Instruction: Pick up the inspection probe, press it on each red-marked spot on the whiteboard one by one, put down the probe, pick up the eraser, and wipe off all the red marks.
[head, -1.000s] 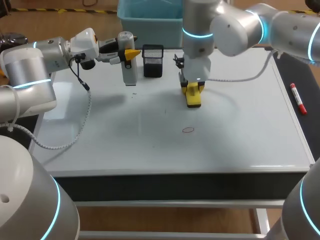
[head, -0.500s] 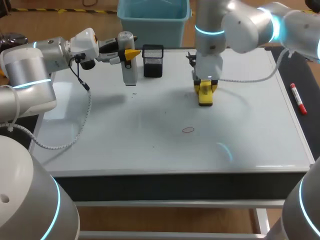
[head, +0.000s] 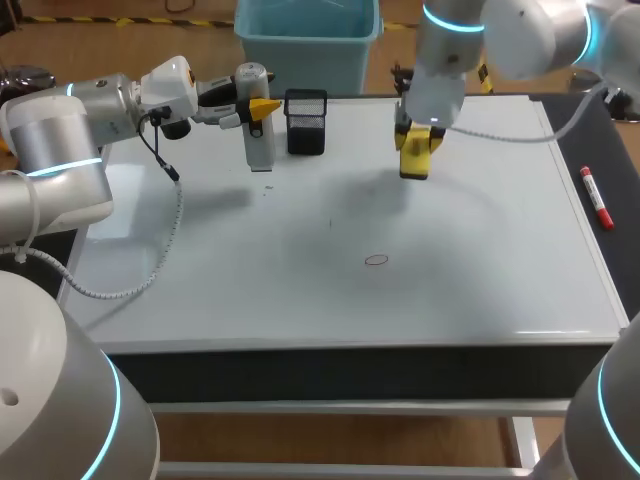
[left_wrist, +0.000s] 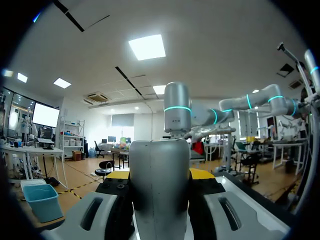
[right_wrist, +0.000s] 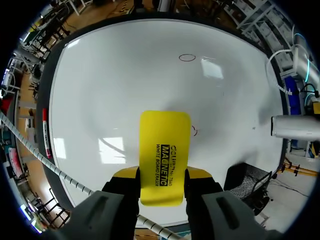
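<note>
Over the far part of the whiteboard (head: 480, 290), the right gripper (head: 415, 135) is clamped on the yellow eraser (head: 415, 163), one finger on each long edge. The eraser appears to hang clear of the board, its shadow falling apart from it. A red oval mark (head: 376, 260) lies near the board's middle, well apart from the eraser. The right wrist view shows a smaller red mark (right_wrist: 194, 131) on the board just past the eraser's edge. At the far left, the left gripper (head: 258, 107) grips the inspection probe (head: 260, 145) upright, tip down, beside a black mesh pen holder (head: 306, 122). A red marker (head: 597, 198) lies beyond the board's right edge.
</note>
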